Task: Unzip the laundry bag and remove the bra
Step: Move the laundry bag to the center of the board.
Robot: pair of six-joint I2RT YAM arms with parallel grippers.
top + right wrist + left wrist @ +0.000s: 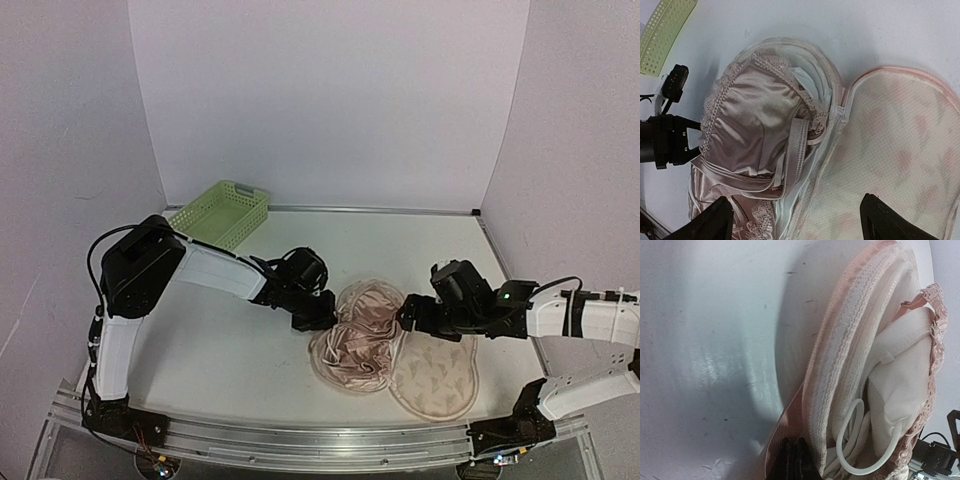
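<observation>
The laundry bag (435, 380) lies unzipped in the middle of the table, its lid folded out to the right with the mesh lining (890, 150) facing up. The pink satin bra (355, 335) is heaped in the left half, with a lace edge and straps showing on the bra (755, 125). My left gripper (318, 312) sits at the bag's left rim. Its fingertips (790, 462) are shut together on the pink edge tape of the bag (840, 365). My right gripper (410, 315) hovers open over the hinge, one finger above the bra and one above the lid (800, 222).
A light green lattice basket (222, 212) stands at the back left, and its corner (665, 30) shows in the right wrist view. The table's metal rail (300, 445) runs along the near edge. White walls close in the back and both sides.
</observation>
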